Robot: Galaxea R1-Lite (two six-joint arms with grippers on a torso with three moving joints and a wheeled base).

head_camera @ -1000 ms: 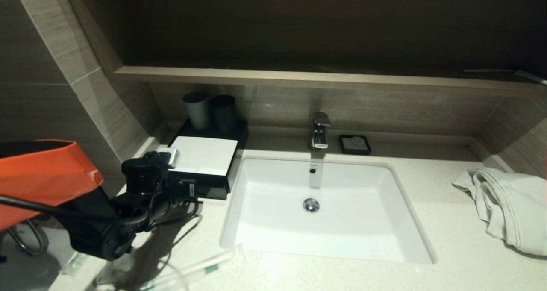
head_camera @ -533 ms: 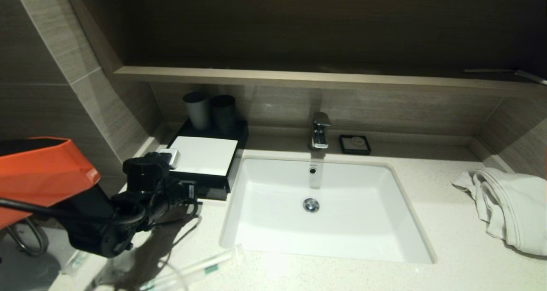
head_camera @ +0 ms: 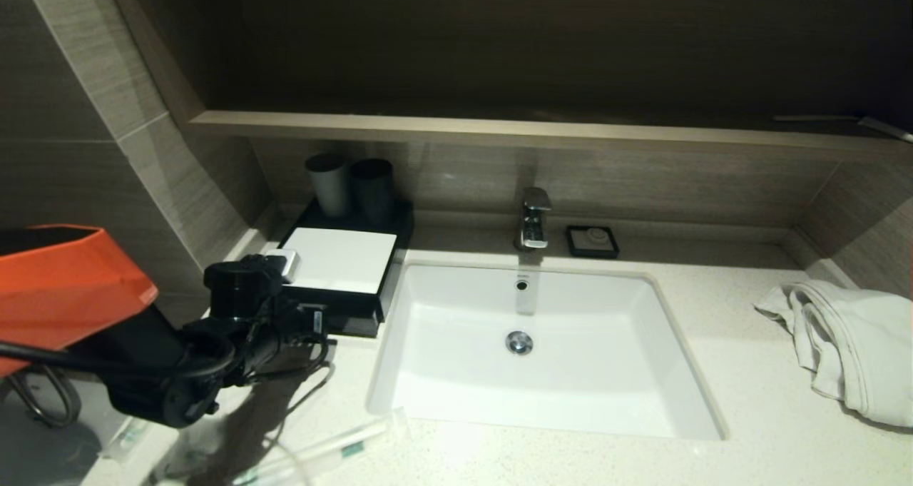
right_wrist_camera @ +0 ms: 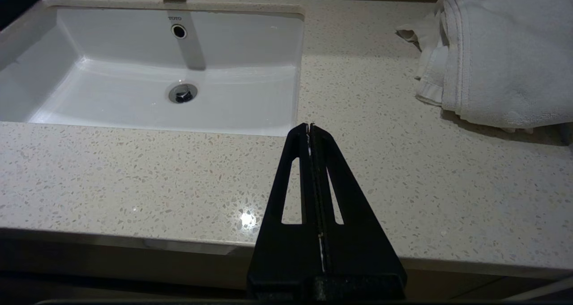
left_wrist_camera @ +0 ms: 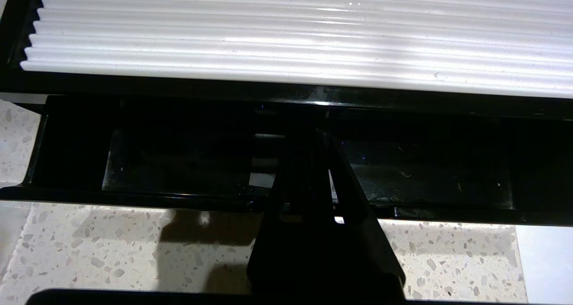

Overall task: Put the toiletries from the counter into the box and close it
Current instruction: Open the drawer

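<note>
The black box [head_camera: 391, 272] with a white ribbed lid [left_wrist_camera: 286, 32] stands on the counter left of the sink. Its black drawer [left_wrist_camera: 425, 170] is pulled partly out at the front and looks empty where it shows. My left gripper [left_wrist_camera: 313, 137] is shut, and its tips reach over the drawer's front wall into the middle of the drawer. The left arm's wrist [head_camera: 242, 307] hides the fingers in the head view. Clear-wrapped toothbrushes [head_camera: 321, 454] lie on the counter's front left. My right gripper [right_wrist_camera: 310, 126] is shut and empty above the counter's front edge.
The white sink [head_camera: 442, 357] fills the middle of the counter, with a chrome faucet [head_camera: 533, 218] and a black soap dish [head_camera: 592, 240] behind it. Two dark cups [head_camera: 328, 183] stand behind the box. A white towel [head_camera: 849, 343] lies at the right. Another wrapped item [head_camera: 128, 436] lies at the far left.
My left arm has drawn back a little toward the counter's front left. The drawer's front has slid out slightly with it.
</note>
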